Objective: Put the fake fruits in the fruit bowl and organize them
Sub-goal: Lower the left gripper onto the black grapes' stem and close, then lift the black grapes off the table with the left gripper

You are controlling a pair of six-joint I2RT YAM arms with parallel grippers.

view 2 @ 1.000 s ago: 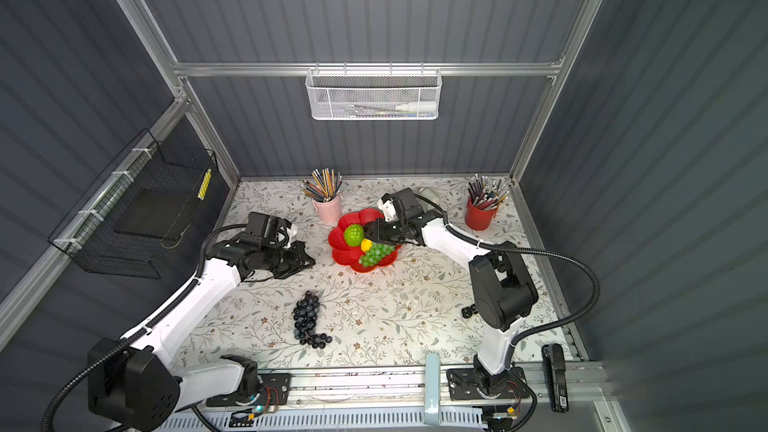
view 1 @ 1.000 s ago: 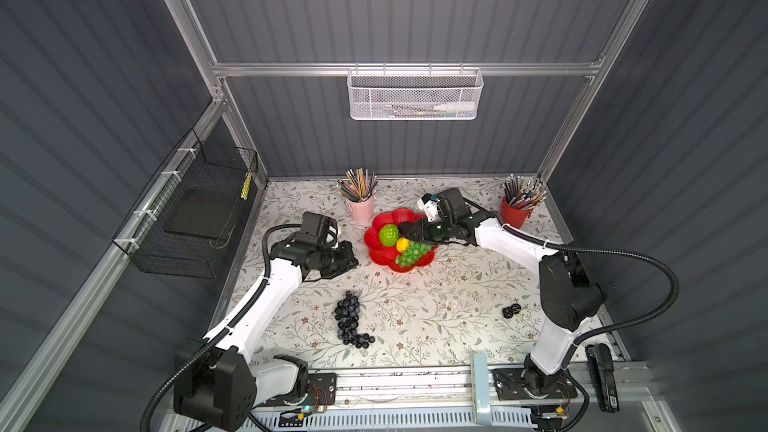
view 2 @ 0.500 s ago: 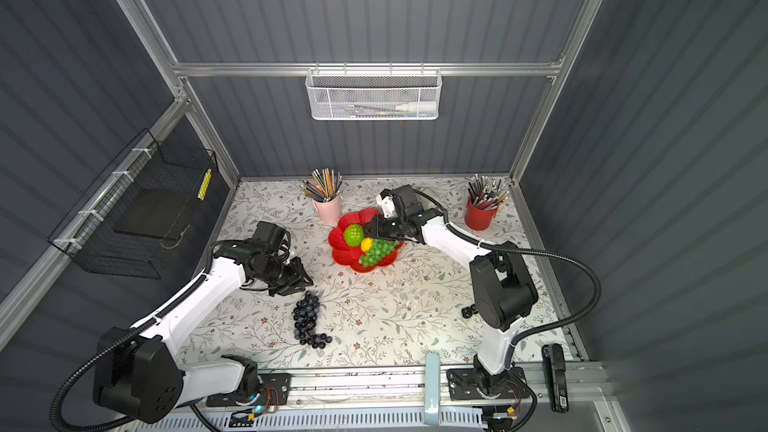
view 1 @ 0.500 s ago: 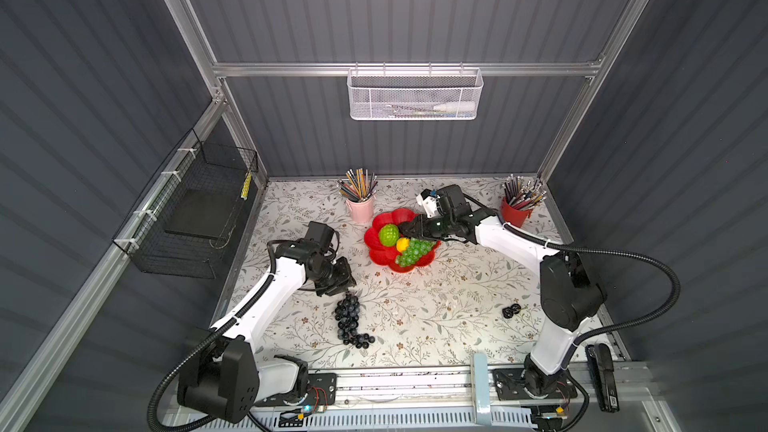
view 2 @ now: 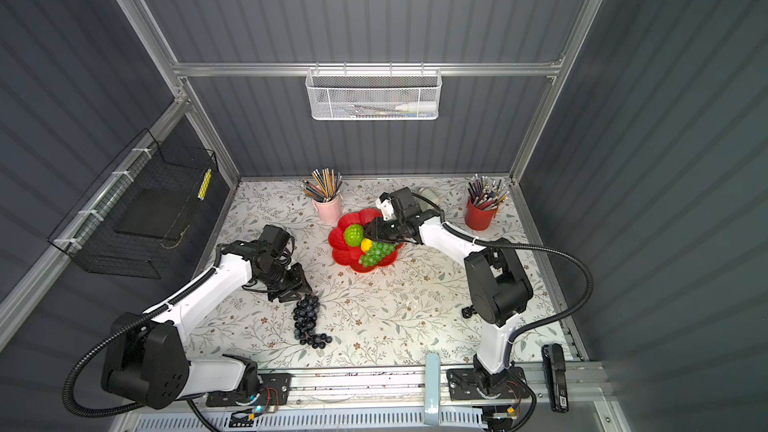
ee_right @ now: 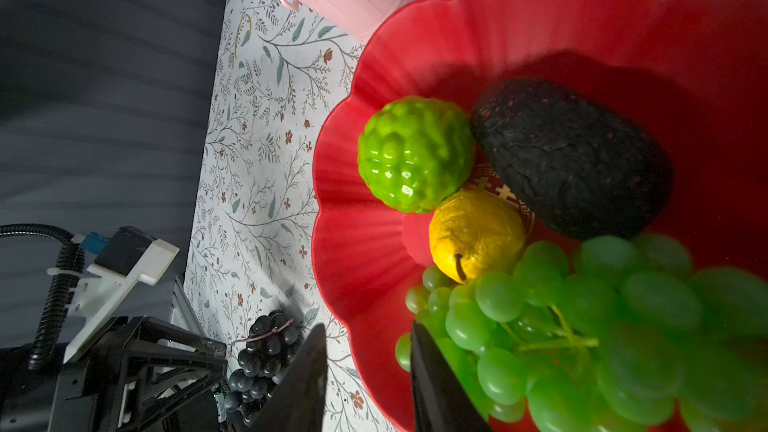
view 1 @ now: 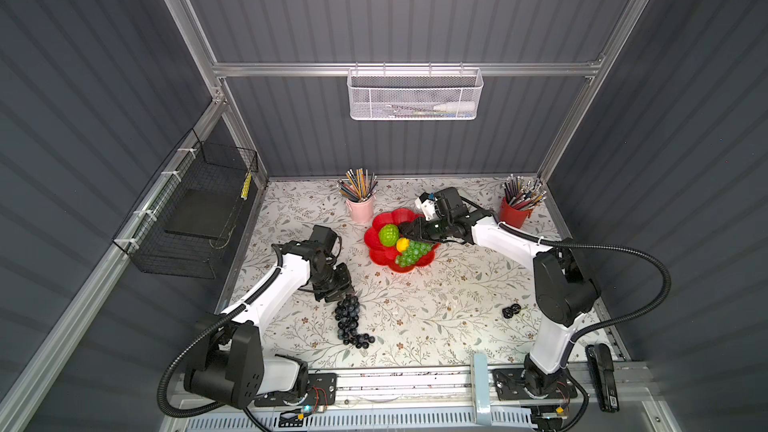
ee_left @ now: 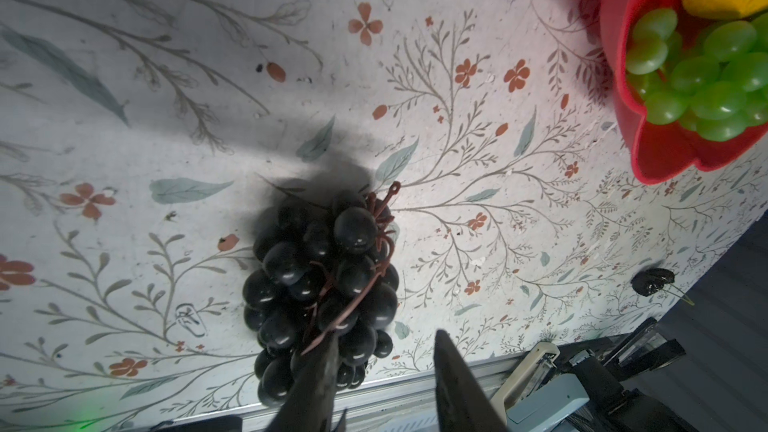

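Grapes are what I am after: the dark purple grape bunch [view 1: 349, 320] lies on the desk [view 1: 436, 297], lower left of the floral top in both top views, well apart from the fruit bowl [view 1: 401, 214]. The bowl sits toward the middle back, near the pink pencil cup [view 1: 360, 209].

My left hand [view 1: 342, 289] points down at the upper end of the bunch with its fingers parted and empty. Through my left wrist camera one finger overlaps the nearest grapes and the other is over bare desk beside them. I cannot tell whether that finger touches them.

My right hand [view 1: 405, 234] reaches over the bowl from the right, fingers apart and gripping nothing.

In the bowl, the ridged bright green ball [view 1: 388, 235] sits on the left side. The small yellow fruit [view 1: 402, 244] touches it at lower right. The green grape bunch [view 1: 412, 253] runs toward the lower right rim. The black bumpy oval [ee_right: 573, 160] shows whole only through my right wrist camera, lying against the ball.

A small black object [view 1: 511, 311] lies on the desk at lower right.
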